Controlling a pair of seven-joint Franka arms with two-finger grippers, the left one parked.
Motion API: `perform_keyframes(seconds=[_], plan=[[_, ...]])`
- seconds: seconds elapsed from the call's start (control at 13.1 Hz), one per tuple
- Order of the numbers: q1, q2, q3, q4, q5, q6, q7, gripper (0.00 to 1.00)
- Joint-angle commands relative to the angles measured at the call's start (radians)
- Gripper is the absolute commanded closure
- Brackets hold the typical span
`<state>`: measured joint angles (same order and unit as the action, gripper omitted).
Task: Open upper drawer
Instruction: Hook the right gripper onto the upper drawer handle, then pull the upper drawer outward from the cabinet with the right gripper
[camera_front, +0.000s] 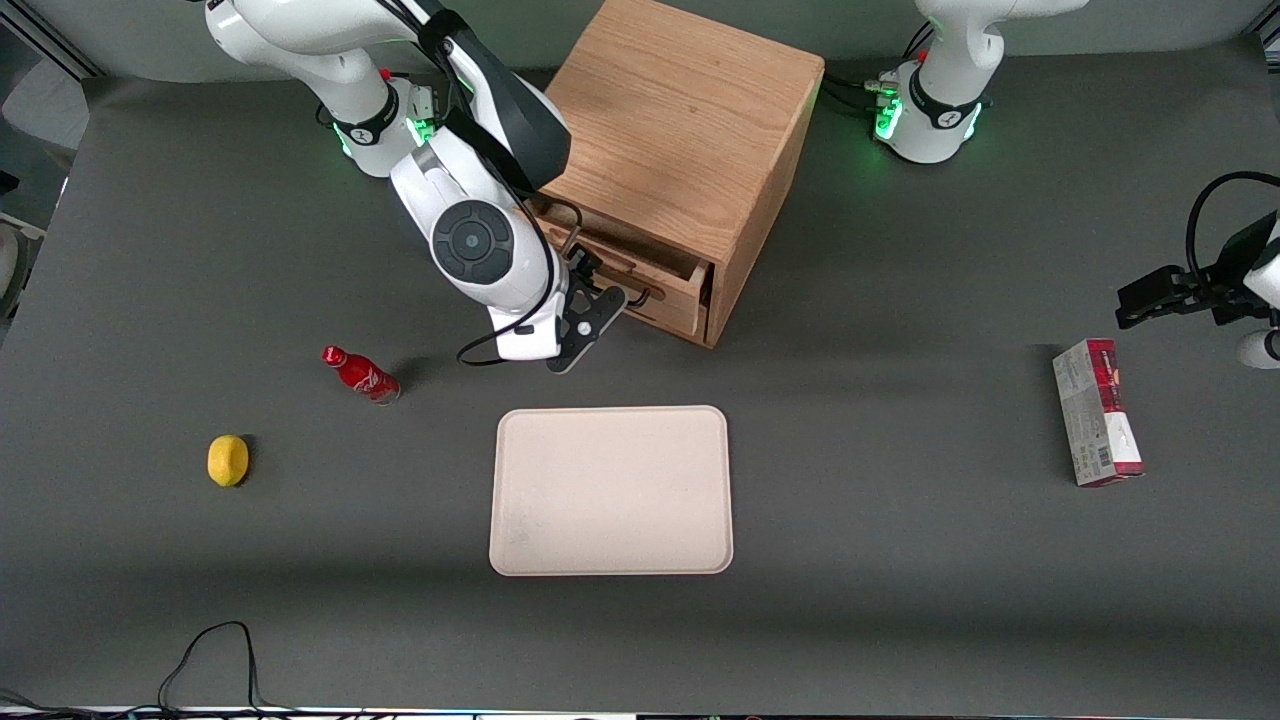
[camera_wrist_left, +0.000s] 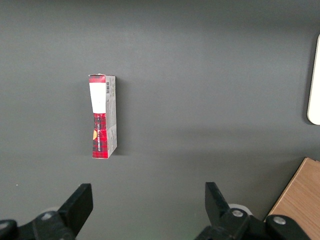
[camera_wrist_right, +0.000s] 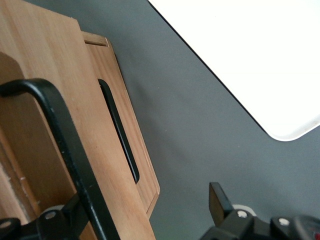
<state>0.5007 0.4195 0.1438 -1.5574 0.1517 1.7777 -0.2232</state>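
Observation:
The wooden cabinet (camera_front: 680, 120) stands at the back of the table, between the two arm bases. Its upper drawer (camera_front: 640, 290) (camera_wrist_right: 45, 100) stands a little way out, with a dark gap showing along its top. The drawer's thin black wire handle (camera_wrist_right: 65, 145) runs close past one of my fingers (camera_wrist_right: 75, 210). My gripper (camera_front: 585, 270) (camera_wrist_right: 145, 200) is in front of the drawer, at its handle, and is open, the fingers wide apart and not clamped on the handle. Below the upper drawer, the lower drawer front (camera_wrist_right: 135, 150) shows its own black handle (camera_wrist_right: 117, 130).
A beige tray (camera_front: 610, 490) (camera_wrist_right: 250, 60) lies nearer the front camera than the cabinet. A red bottle (camera_front: 360, 373) and a yellow lemon (camera_front: 228, 460) lie toward the working arm's end. A red and white box (camera_front: 1095, 412) (camera_wrist_left: 102, 115) lies toward the parked arm's end.

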Motion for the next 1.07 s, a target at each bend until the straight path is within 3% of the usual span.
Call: perform_keyframes(seconds=[0.0, 0.99], plan=[[-0.013, -0.001, 0.000, 0.007, 0.003, 0.006, -0.041, 0.00], [-0.037, 0.077, -0.001, 0.088, 0.009, 0.008, -0.045, 0.00]])
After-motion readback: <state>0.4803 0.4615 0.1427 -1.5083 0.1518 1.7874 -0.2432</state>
